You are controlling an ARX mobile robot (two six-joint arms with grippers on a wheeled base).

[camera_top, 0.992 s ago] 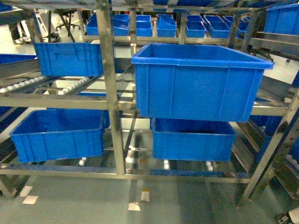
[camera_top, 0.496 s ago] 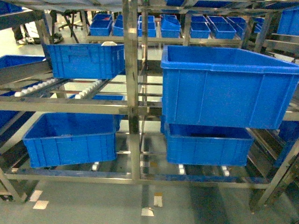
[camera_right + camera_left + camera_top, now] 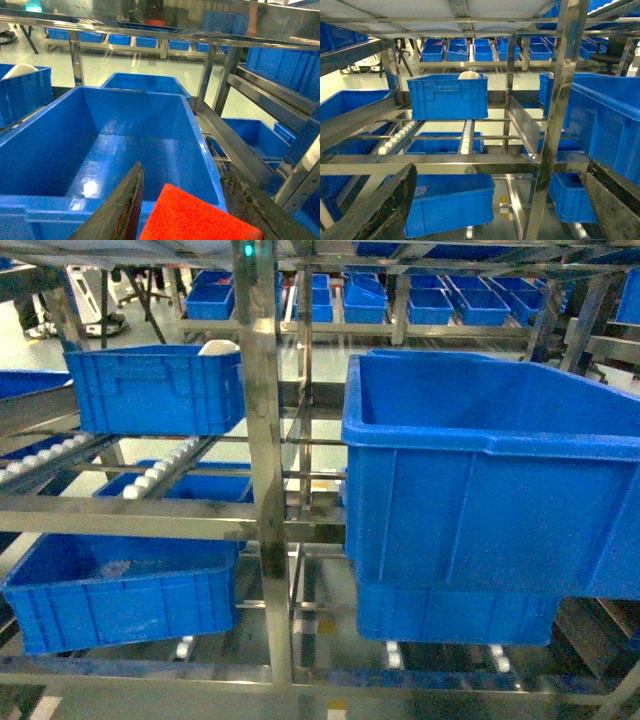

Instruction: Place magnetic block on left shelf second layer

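Change from earlier frames: rack is seen closer in the head view; the central steel upright has shifted a little left since half a second ago; the big right bin now fills more of the right side and runs past the frame edge.
Magnetic block: red block is seen only in the right wrist view, at the bottom edge, held between the two dark fingers of the right pincer, above the near rim of the big bin.
Right pincer: clamped on the red block; not visible in the head view.
Left pincer: left pincer fingers are spread well apart at the bottom corners of the left wrist view, nothing between them.
Left shelf second layer: roller rails and steel front crossbar; smaller blue bin sits at the back of this tier, a white rounded object showing over its rim.
Obstruction: the central upright and the crossbar stand between the camera and the left tier.
Big right bin contents: interior seen bare and glossy in the right wrist view.
Lower left bin: lower blue bin below the rails; something pale and blurred inside, cannot be identified.
Background: rows of small blue bins on far racks.
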